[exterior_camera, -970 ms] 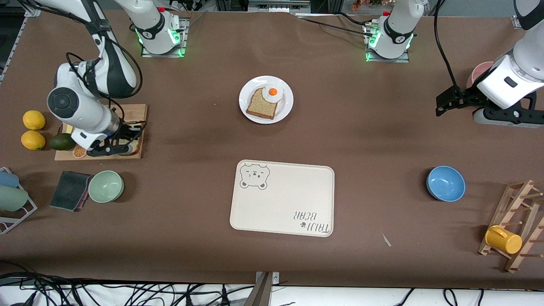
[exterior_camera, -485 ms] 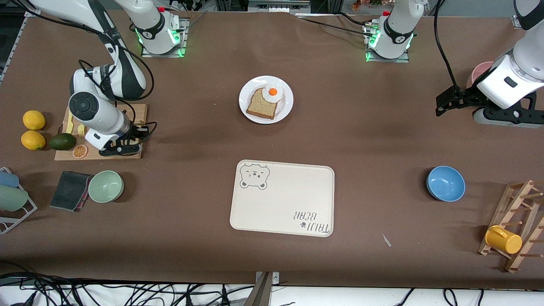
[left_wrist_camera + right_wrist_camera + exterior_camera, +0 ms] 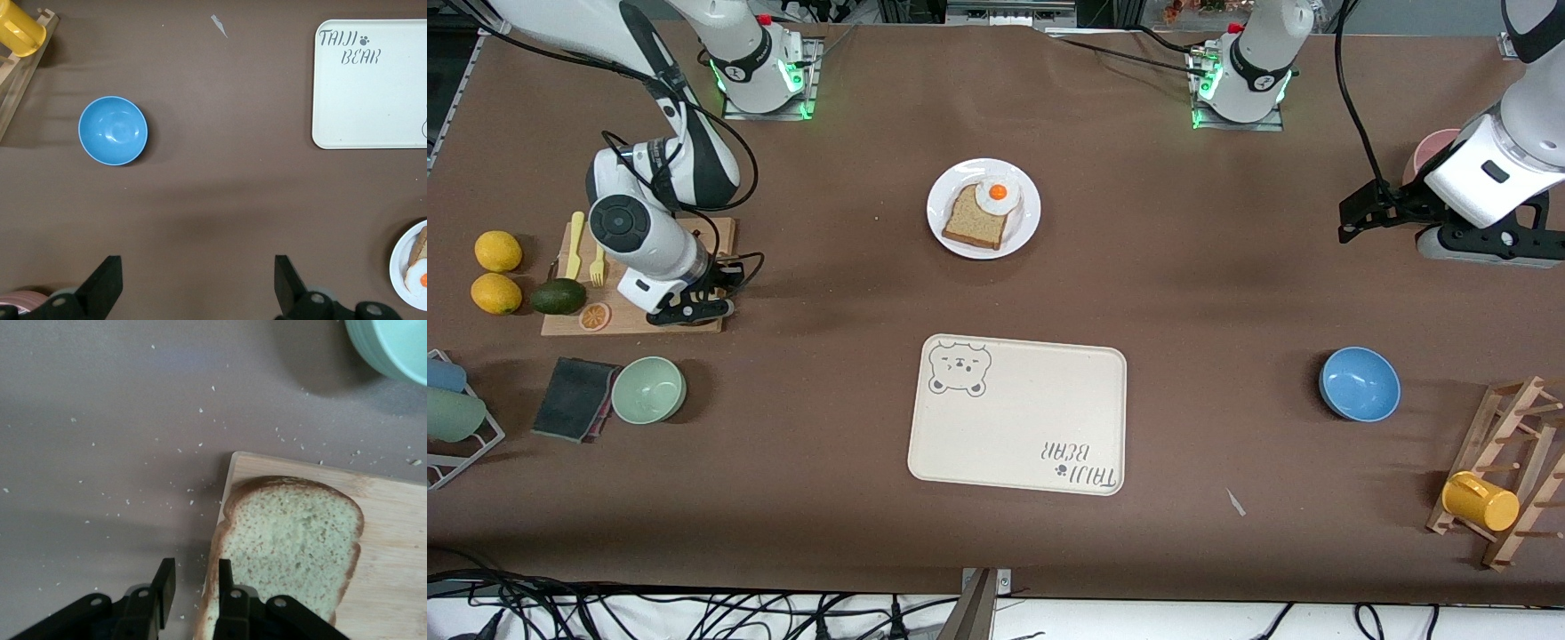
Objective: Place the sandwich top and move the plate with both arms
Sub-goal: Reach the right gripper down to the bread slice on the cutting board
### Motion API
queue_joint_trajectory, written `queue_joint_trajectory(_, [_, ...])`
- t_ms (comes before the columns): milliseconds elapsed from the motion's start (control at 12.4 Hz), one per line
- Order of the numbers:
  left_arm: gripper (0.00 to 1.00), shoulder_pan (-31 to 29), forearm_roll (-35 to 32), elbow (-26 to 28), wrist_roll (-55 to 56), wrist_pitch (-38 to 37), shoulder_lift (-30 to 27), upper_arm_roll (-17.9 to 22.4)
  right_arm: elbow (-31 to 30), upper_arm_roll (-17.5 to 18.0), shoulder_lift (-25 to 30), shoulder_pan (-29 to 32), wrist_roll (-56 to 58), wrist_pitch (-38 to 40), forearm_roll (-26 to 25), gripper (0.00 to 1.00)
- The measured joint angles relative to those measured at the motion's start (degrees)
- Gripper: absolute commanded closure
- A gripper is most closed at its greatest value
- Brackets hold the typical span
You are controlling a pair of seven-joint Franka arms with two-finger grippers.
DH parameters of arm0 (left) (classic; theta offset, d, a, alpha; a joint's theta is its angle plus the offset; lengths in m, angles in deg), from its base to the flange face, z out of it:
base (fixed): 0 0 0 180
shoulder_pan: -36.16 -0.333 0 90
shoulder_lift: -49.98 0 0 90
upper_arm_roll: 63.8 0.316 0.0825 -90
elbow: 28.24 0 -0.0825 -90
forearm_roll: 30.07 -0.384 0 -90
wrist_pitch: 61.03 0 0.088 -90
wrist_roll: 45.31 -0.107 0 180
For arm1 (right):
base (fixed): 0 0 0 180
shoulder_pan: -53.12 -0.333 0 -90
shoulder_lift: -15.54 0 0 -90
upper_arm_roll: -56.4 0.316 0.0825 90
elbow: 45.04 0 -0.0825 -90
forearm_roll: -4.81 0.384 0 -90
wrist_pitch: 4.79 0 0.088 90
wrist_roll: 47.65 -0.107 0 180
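Observation:
The sandwich top (image 3: 293,540), a light tan slice with a brown crust, lies flat on the wooden cutting board (image 3: 393,513), its crust edge overhanging the board's edge. My right gripper (image 3: 197,570) is narrowly open; one finger is over the slice, the other over the table beside the board, and the crust edge shows between them. In the front view my right gripper (image 3: 710,308) hides the slice. The white plate (image 3: 1027,227) holds a darker bread slice (image 3: 971,222) and a fried egg (image 3: 997,193). My left gripper (image 3: 1352,218) waits wide open and empty (image 3: 198,267) at its end of the table.
The cream bear-print tray (image 3: 1017,413) lies nearer the front camera than the plate. A green bowl (image 3: 648,389) and a dark cloth (image 3: 569,398) lie by the board. There is also a blue bowl (image 3: 1359,383), two lemons, an avocado (image 3: 559,295), and a wooden rack with a yellow mug (image 3: 1480,500).
My right arm has moved along the cutting board toward the middle of the table, and its gripper now sits at the board's corner. The left arm has not moved.

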Motion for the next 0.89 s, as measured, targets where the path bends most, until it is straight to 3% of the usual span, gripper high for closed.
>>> queue_joint_trajectory(728, [0.0, 0.0, 0.0, 0.0, 0.0, -0.1, 0.0, 0.0, -1.8, -1.0, -1.5, 0.1, -0.1, -4.0, -2.2, 0.63])
queue_joint_trajectory(889, [0.0, 0.0, 0.0, 0.0, 0.0, -0.2, 0.0, 0.0, -2.5, -1.6, -1.6, 0.1, -0.1, -5.5, -2.7, 0.73])
